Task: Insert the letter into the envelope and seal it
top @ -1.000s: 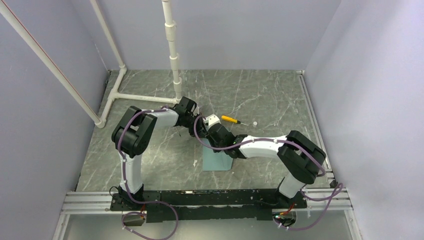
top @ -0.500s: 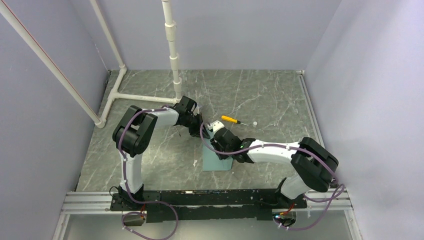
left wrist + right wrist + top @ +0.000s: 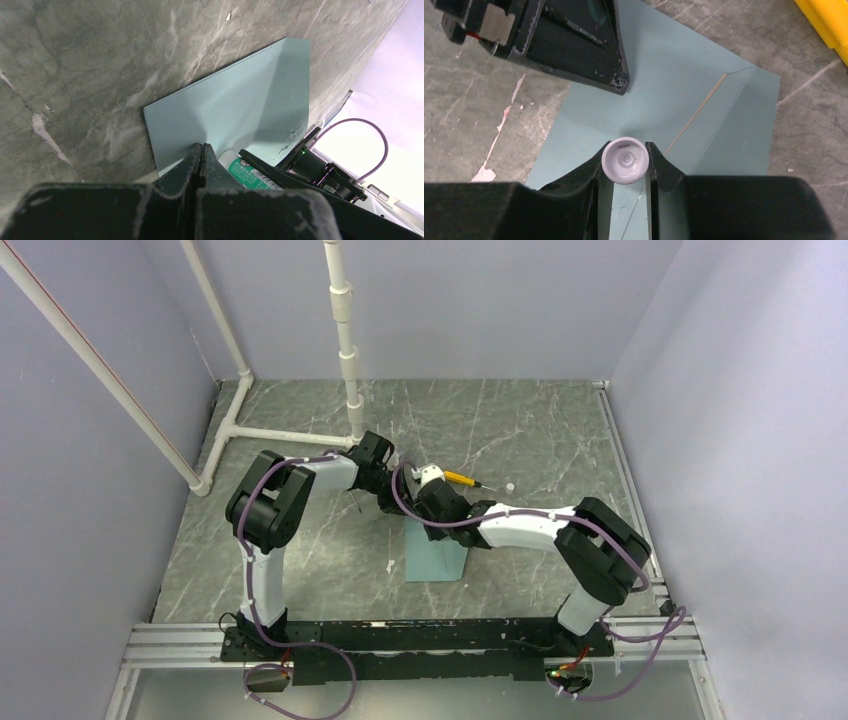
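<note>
The envelope [image 3: 435, 562] lies flat on the desk [image 3: 540, 430] between the arms. The left end effector [image 3: 201, 148], pressed together, pins its edge. The right end effector [image 3: 626, 146] pinches what looks like a glue stick [image 3: 624, 161] just over it. Light, even strokes along the flap should prevent creasing.

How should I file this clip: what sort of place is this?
Probably a robot lab test cell: plain lavender walls enclose a marble-patterned table, a white pipe frame stands far left, and a metal mounting rail runs along the near edge.
</note>
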